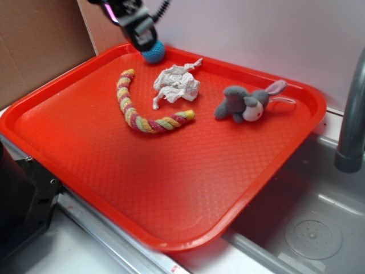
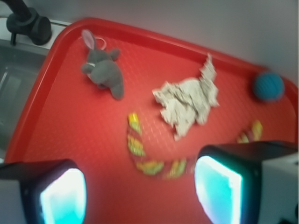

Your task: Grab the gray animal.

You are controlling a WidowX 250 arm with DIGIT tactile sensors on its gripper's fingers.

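The gray animal [image 1: 246, 103], a small dark-gray plush bunny with a white face and pinkish ears, lies on its side at the right back of the red tray [image 1: 171, 188]. In the wrist view it [image 2: 103, 69] lies at the upper left. My gripper [image 1: 141, 31] hangs high over the tray's left part, in front of the blue ball [image 1: 154, 52], far left of the bunny. In the wrist view the gripper [image 2: 140, 193] is open with nothing between its jaws; its glowing cyan pads [image 2: 63, 196] frame the bottom edge.
Crumpled white paper [image 1: 178, 84] and a curved striped rope toy [image 1: 141, 111] lie between the gripper and the bunny. A gray faucet pipe [image 1: 352, 114] stands at the right over a metal sink [image 1: 308, 228]. Cardboard [image 1: 34, 45] stands at the left.
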